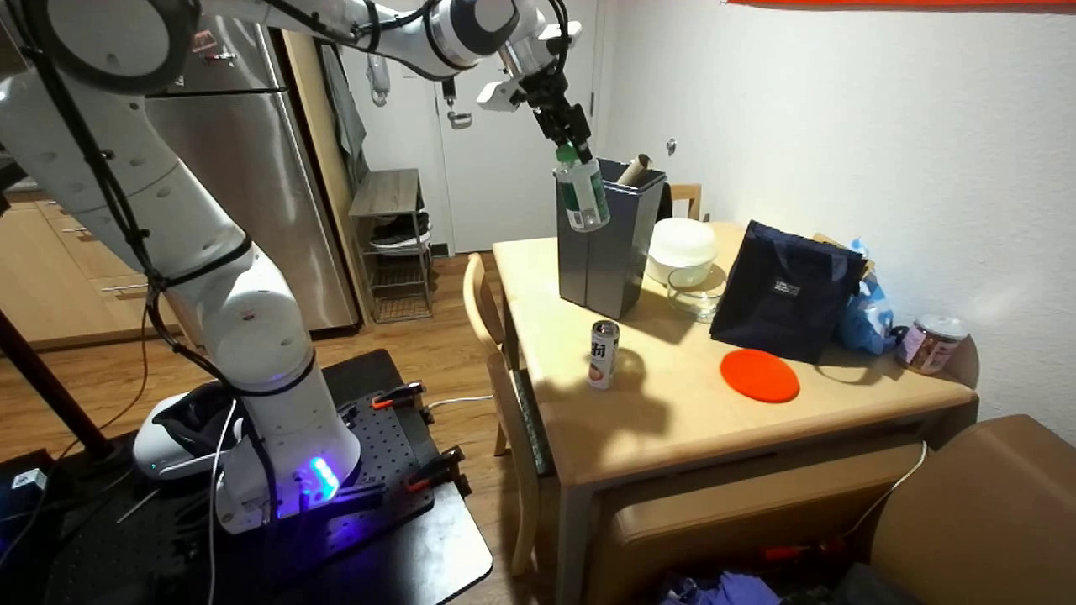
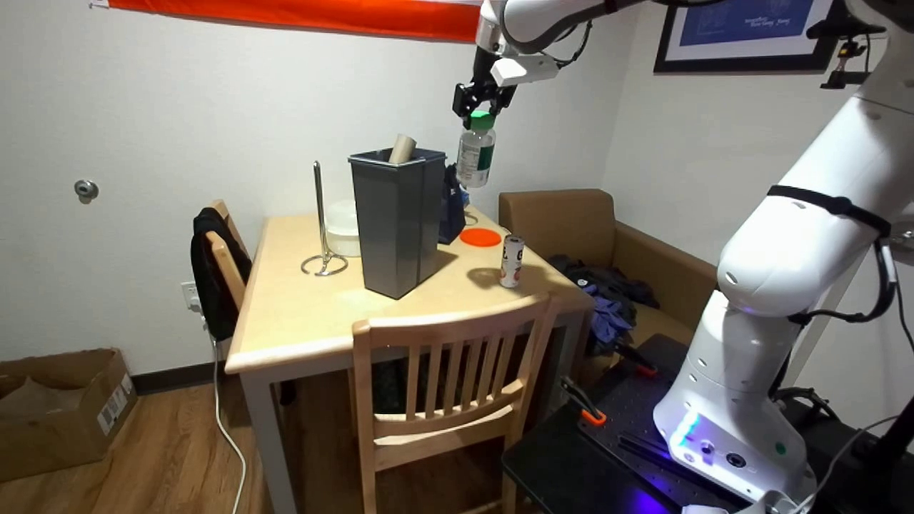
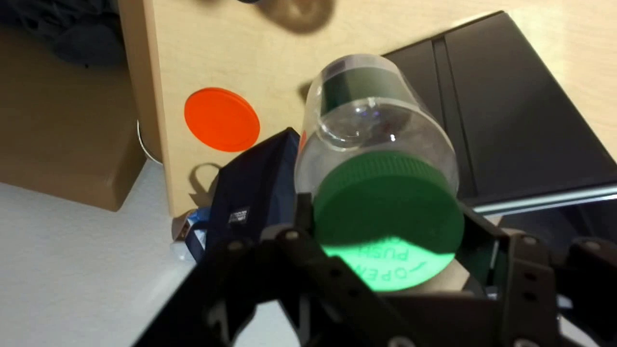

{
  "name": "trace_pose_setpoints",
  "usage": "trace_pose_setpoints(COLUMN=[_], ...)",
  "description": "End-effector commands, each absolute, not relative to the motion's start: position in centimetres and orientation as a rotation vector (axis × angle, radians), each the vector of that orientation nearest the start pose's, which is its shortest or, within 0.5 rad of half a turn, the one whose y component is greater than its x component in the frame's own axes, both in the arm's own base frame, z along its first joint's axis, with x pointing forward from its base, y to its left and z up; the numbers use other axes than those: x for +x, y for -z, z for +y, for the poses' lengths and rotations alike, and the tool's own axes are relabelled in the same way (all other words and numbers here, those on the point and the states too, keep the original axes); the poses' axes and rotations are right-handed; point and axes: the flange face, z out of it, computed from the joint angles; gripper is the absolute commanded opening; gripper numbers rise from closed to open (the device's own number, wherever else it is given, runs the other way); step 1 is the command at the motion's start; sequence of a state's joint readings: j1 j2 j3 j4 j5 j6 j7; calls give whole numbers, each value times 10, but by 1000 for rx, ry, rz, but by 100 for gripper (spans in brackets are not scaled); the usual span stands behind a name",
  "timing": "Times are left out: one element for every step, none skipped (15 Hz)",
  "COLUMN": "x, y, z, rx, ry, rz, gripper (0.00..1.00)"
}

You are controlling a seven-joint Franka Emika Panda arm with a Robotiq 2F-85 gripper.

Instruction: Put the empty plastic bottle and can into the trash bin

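The clear plastic bottle is suspended above the table, slightly tilted, with its cap uppermost. Its walls are see-through; the label is part white, part dark green; the cap is green. The gripper is clamped on the cap, its 2 fingers bearing on opposite sides. The bottle is outside the trash bin and apart from it, near its upper part. The bin, tall, dark grey and rectangular, stands upright on the table; a cardboard tube slants out of its mouth. The can, light-sided with dark characters and a metal top, stands upright on the table near the bin.

The wrist view alone shows the flat top of the cap, partly bright green and partly in shade, with the words "OPEN" and "PUSH" upside down. An orange-red disc and a dark blue bag appear in all 3 views; a white container appears in both exterior views. In an exterior view, a jar is near the wall, and a refrigerator stands in the background. In an exterior view, a metal stand with a ring base, a cardboard box and a framed picture are visible.
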State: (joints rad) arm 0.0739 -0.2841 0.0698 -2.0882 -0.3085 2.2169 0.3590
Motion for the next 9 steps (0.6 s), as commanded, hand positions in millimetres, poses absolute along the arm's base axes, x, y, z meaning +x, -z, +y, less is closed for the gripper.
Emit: trace_pose_setpoints(x=[507,508,508,508,507,504,504,505,505], y=[-623,-631,-639,-644,-647,-637,-641,-642,-642], z=[88,93,97,100,101,99,100,101,101], rx=[-3195,-3174,-3147,-3116,-3099,-3131,-3122,-3119,-3119], ry=[815,829,858,888,933,892,909,915,915], rz=[86,80,85,69,73,89,87,86,86], gripper=[42,42,42,42,42,67,67,67,67])
